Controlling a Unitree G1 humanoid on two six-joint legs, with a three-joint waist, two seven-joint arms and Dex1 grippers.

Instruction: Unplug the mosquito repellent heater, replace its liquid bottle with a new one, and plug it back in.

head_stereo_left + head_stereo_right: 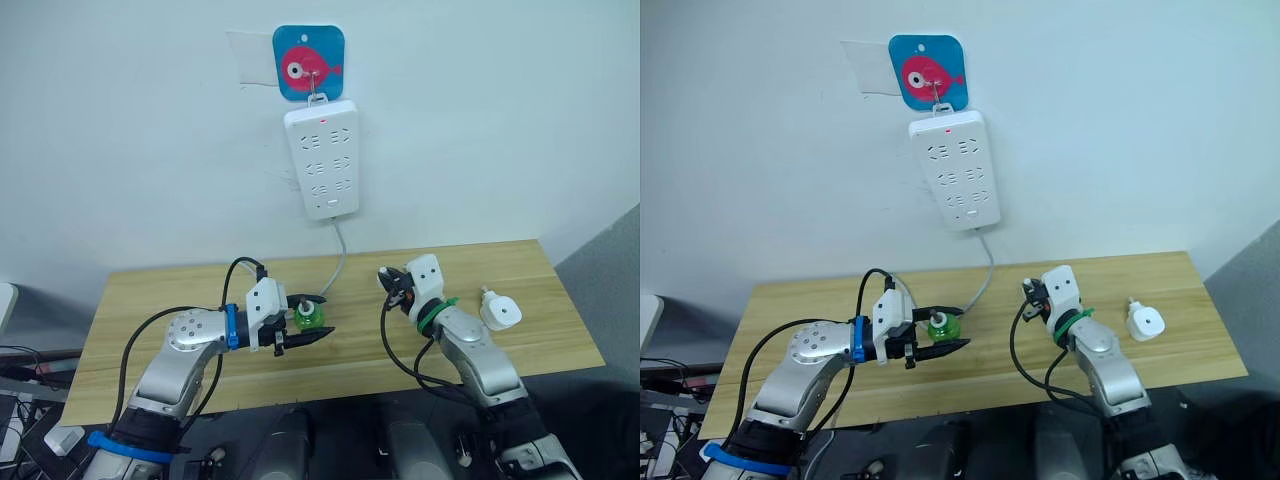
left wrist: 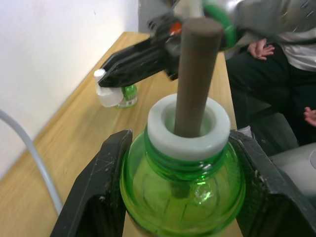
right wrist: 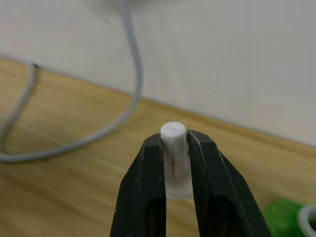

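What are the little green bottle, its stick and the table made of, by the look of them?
The green bottle looks like clear glossy plastic, perhaps glass: you see through it and it glints. Its white collar seems smooth, matte plastic. The brown stick is dull and slightly rough, probably a porous wick. The table shows pale wood grain, either wood or a laminate.

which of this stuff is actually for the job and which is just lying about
For the job:
bottle, open, wick showing
cap
heater, unplugged, lying on the table
power strip on the wall

Just about:
fish hook that the strip hangs from
a person's hand beyond the table
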